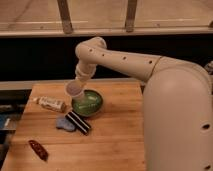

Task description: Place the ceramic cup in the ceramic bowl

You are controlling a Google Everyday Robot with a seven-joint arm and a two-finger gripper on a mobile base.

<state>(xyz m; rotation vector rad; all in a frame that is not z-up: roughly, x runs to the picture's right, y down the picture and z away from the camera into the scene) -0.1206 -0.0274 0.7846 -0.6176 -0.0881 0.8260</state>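
The ceramic cup (75, 90) is pale and small. It hangs at the end of my arm, just above the left rim of the green ceramic bowl (89, 103), which stands on the wooden table (115, 145). My gripper (78, 84) is shut on the cup, tilted down and to the left, with the cup covering most of its fingers. The cup's lower edge overlaps the bowl's rim in this view; I cannot tell whether they touch.
A small bottle (50, 103) lies left of the bowl. A blue object (63, 123) and a black bar with a white stripe (78, 122) lie just in front of the bowl. A dark red packet (38, 149) lies near the front left corner. My body fills the right side.
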